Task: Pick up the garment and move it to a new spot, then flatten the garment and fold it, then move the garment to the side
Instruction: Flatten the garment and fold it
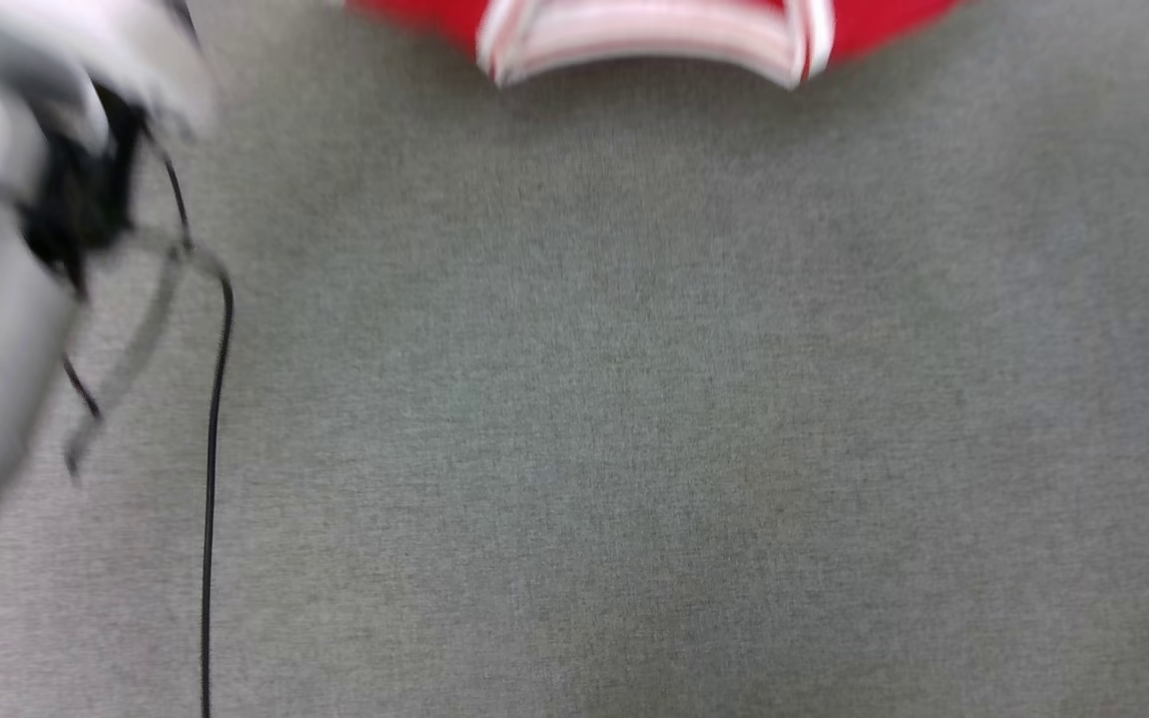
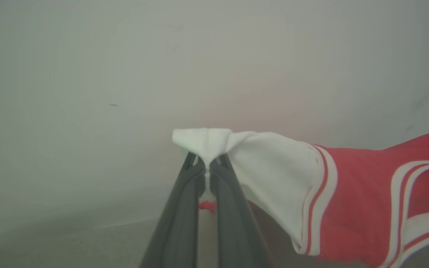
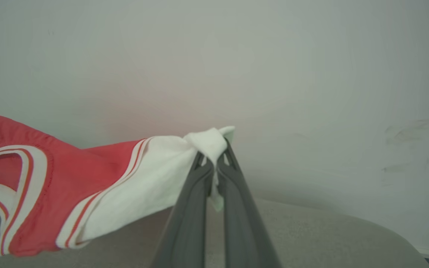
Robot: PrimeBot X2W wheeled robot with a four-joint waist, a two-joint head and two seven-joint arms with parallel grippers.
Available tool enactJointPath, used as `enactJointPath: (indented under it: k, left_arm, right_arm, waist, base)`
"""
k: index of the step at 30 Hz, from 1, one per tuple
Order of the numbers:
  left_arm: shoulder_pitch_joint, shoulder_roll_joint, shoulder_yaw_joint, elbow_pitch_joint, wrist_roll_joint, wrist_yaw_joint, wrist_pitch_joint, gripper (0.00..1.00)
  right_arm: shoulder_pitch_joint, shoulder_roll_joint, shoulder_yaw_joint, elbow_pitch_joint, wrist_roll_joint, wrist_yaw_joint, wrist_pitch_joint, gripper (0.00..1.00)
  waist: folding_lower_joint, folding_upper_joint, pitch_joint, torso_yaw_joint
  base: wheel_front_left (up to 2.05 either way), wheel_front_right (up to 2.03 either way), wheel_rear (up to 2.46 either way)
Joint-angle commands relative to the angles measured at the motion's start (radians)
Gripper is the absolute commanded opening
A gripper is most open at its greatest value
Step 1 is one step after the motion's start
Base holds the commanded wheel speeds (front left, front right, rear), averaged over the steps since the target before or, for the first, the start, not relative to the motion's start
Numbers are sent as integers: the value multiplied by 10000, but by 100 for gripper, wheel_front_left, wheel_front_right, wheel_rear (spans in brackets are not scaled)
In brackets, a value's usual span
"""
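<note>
Red garment, white sleeves, red-and-white stripe trim at seams and collar, hangs stretched between pincers above grey tabletop; left pincer clamped on one white sleeve tip, right pincer clamped on other.

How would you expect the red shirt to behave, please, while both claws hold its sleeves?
Probably floppy: the garment sags between the left claw and right claw, collar drooping. Likely light, since small pinches of white sleeve carry it. It might slip, as each claw grips only a bunched sleeve tip.
</note>
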Motion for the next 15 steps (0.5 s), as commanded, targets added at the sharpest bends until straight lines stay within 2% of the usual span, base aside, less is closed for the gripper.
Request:
enactJointPath:
  k: [1,9,15]
  left_arm:
    - [948,118,23,-400,-196,262,-111,0]
    - [4549,617,-133,-1928,-1000,1195,-221,0]
    - [6899,1180,-303,-2754,-1542,1680,-205,0]
  right_arm:
    - [827,-172,133,-184,220,-8,-181,0]
    - [4071,-500,468,-889,758,-8,-610,0]
    - [6430,-581,161,-1259,1056,-9,-678,0]
  waist:
    - [-1,0,-500,70]
    - [-1,0,-1743,210]
    - [-1,0,-2648,240]
  base:
    - [0,0,0]
    - [0,0,0]
    - [0,0,0]
